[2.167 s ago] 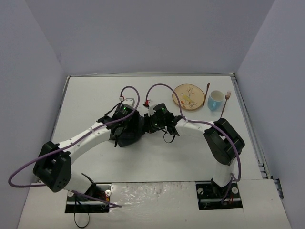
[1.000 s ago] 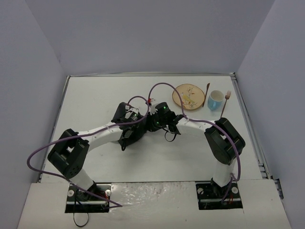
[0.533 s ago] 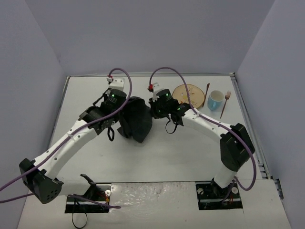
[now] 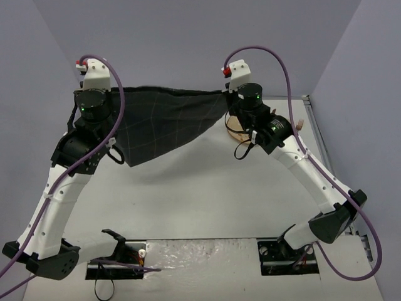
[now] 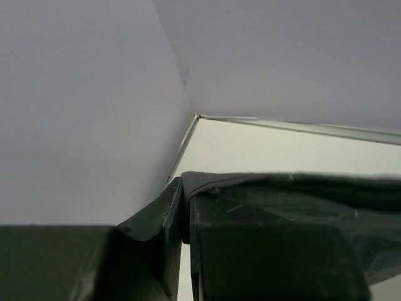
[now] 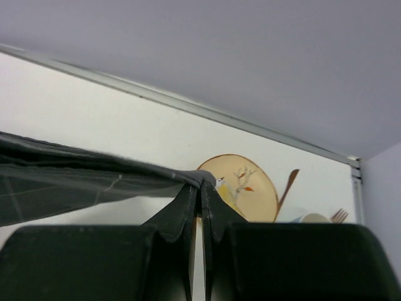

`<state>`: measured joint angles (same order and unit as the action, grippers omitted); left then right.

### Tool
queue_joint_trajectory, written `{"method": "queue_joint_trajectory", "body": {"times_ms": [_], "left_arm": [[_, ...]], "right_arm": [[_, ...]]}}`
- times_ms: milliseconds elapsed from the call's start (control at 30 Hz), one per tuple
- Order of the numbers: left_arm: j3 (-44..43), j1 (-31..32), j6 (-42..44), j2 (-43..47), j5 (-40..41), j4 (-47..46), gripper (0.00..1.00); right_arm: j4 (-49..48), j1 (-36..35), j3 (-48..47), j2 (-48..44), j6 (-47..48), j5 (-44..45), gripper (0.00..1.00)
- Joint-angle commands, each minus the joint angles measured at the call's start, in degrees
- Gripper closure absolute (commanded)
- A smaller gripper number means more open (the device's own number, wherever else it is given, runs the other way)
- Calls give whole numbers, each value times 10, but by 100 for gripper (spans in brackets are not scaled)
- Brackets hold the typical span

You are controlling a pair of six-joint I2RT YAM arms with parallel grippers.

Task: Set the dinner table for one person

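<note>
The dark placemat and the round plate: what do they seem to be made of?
Placemat: woven cloth, matte, dark with thin pale grid lines; it sags and folds softly where it hangs. Plate: probably wood or bamboo, going by the flat tan colour, with a painted bird and twig; glazed ceramic cannot be ruled out.

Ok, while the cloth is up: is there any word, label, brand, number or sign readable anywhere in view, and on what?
No readable text in any view.
placemat: pale grid lines only, no label showing.
plate: a painted picture, no lettering.
Anything else on the far side of the table is too small or hidden to show markings.
</note>
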<state>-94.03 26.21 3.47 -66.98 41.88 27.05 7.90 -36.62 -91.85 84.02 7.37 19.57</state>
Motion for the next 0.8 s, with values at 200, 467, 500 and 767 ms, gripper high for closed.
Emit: {"method": "queue_joint_trajectory", "body": {"times_ms": [200,467,500,767], "left_arm": [[-8,-20,83,34,24,-55,100],[19,-128,13,-8,-93,-30,100],[17,-143,6,-19,-113,-27,100],[-64,-226,-23,-147,-236,-28,100]], "right_arm": [[-17,11,-6,-65,55,-15,100],[-17,74,-19,-9,35,-125,100],[-17,78,-25,2,37,-133,100],[-20,92,-128,126,59,-183,100]]}}
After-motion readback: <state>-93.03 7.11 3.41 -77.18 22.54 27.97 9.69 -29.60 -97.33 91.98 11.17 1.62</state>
